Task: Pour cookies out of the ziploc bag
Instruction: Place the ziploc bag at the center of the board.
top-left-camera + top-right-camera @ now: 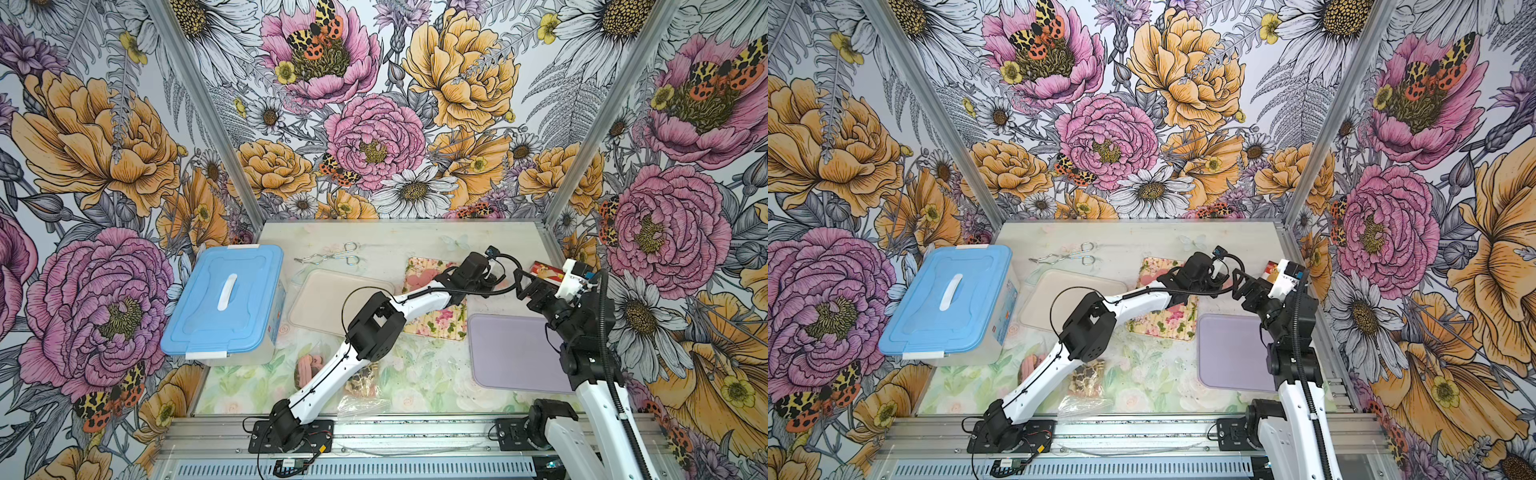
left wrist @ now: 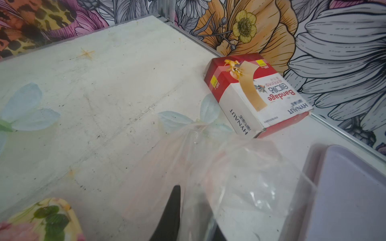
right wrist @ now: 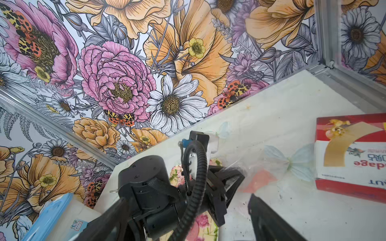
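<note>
Floral-print tabletop [image 1: 415, 374], left gripper [image 3: 236, 177] narrow around clear ziploc bag [image 2: 240, 177], hold unclear, right gripper [image 1: 523, 286] wide and empty.

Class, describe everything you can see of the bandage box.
The bandage box is a cardboard carton, red at both ends and white between, printed with a tan plaster strip, "Bandage" and "HYNAUT". It looks closed and lies flat on the table, close to the right wall. Nothing grips it or rests on it.
</note>
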Robot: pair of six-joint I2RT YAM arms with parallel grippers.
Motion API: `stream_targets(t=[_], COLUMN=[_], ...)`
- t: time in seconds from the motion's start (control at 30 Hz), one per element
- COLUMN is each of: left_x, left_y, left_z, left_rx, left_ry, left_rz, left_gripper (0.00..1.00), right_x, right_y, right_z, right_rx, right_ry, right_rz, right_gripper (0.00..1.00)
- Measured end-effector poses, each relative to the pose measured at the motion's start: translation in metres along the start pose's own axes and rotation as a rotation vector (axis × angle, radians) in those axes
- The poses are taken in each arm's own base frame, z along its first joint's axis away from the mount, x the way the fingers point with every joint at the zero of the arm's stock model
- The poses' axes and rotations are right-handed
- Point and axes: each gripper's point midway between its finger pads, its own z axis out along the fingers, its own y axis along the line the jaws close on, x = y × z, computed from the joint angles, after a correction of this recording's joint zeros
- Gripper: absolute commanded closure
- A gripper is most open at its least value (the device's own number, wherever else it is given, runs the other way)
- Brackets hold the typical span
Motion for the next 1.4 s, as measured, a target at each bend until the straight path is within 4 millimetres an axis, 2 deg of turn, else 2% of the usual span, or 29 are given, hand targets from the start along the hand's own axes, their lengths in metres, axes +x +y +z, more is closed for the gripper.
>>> stream_targets(t=[0.27,0.4,0.53,0.6,0.77,0.93,1.17,1.27,1.4], left_x=[0.006,0.026,0.055,0.055,0.052,0.043,0.058,0.061,0.055], left_y=[-0.014,-0.022,-0.025,-0.029,-0.031,-0.033,-0.031,-0.031,-0.034], left_z=[0.0,0.004,0.008,0.002,-0.014,-0.017,-0.026,-0.038,-0.06], left_rx=[0.085,0.102,0.127,0.145,0.155,0.158,0.116,0.097,0.093], left_ry=[0.022,0.051,0.082,0.072,0.067,0.042,0.072,0.082,0.067], left_rz=[0.009,0.025,0.042,0.038,0.038,0.042,0.087,0.101,0.116], left_gripper=[0.56,0.5,0.3,0.26,0.25,0.25,0.27,0.27,0.25], right_x=[0.004,0.005,0.005,0.006,0.006,0.006,0.006,0.005,0.009], right_y=[-0.003,-0.003,-0.002,-0.001,-0.001,-0.001,-0.003,-0.003,-0.008], right_z=[0.001,0.001,0.001,0.001,0.001,0.002,0.004,0.004,0.008], right_rx=[0.006,0.002,-0.004,-0.007,-0.01,-0.009,-0.004,-0.005,0.009], right_ry=[0.01,0.012,0.016,0.018,0.02,0.02,0.021,0.018,0.033], right_rz=[0.004,0.004,0.004,0.004,0.005,0.005,0.007,0.005,0.015], right_gripper=[0.07,0.07,0.07,0.07,0.07,0.07,0.08,0.08,0.09])
